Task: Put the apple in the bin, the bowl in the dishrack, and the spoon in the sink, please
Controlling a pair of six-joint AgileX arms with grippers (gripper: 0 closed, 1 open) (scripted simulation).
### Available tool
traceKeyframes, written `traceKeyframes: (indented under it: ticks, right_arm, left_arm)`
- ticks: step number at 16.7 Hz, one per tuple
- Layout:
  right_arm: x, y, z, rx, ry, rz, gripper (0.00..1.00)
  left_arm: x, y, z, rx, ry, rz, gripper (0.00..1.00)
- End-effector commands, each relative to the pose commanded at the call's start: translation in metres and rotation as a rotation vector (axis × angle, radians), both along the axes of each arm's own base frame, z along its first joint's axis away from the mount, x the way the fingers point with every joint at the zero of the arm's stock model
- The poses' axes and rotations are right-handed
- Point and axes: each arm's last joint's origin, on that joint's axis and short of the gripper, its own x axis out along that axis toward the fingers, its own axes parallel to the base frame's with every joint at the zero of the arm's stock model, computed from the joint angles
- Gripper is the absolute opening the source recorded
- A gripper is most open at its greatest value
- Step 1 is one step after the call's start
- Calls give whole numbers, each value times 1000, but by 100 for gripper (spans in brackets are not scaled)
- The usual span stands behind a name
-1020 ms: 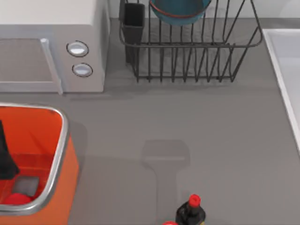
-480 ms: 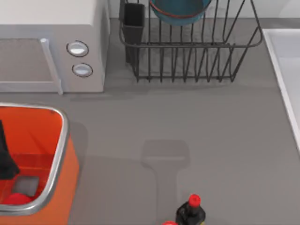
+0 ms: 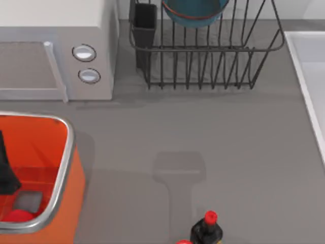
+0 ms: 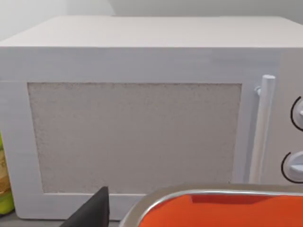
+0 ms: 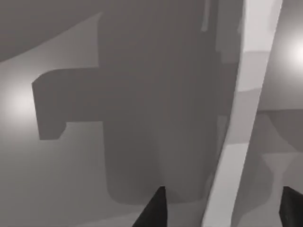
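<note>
- Apple (image 3: 18, 216) lies low in the bin (image 3: 63, 168), just beside your left gripper (image 3: 5, 173), which reaches down inside the bin at the table's left edge.
- You cannot tell from these views how far that left gripper is open, or whether it has hold of anything; the apple sits apart from its dark tip.
- A small grey block (image 3: 28, 201) rests on the bin floor, touching or nearly touching the apple.
- From the left wrist, you see the bin's shiny rim (image 4: 189, 198) close below and the microwave (image 4: 142, 94) facing you behind it.
- Your right gripper (image 5: 222, 213) has its two dark fingertips (image 5: 154, 210) spread well apart with nothing between them; it hangs over a pale raised rim (image 5: 236, 118) that looks like the sink's.
- Sink (image 3: 310, 66) runs along the table's right edge, well apart from the bin.
- Bowl (image 3: 195, 12) sits in the dishrack (image 3: 213, 66) at the back of the table, just right of the rack's dark cup (image 3: 144, 23).
- Microwave stands left of the dishrack, behind the bin.
- A dark bottle (image 3: 205, 231) with a red cap stands at the front edge of the grey table (image 3: 228, 142), about midway across.
</note>
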Motion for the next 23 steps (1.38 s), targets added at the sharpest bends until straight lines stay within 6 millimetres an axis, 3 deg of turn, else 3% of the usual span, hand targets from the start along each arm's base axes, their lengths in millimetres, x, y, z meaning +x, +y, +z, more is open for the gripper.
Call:
traceKeyframes:
  ticks: [3, 11, 18, 21, 23]
  right_arm:
    - [3, -2, 18, 3, 5, 7, 0]
    - [0, 0, 91, 3, 5, 2, 0]
    - [2, 0, 96, 3, 7, 2, 0]
    - [24, -4, 102, 14, 30, 14, 0]
    - [51, -9, 107, 23, 51, 25, 0]
  left_arm:
    - [0, 0, 0, 0, 0, 0, 100]
    - [0, 0, 0, 0, 0, 0, 100]
    - [0, 0, 0, 0, 0, 0, 100]
    - [0, 0, 0, 0, 0, 0, 100]
    - [0, 0, 0, 0, 0, 0, 100]
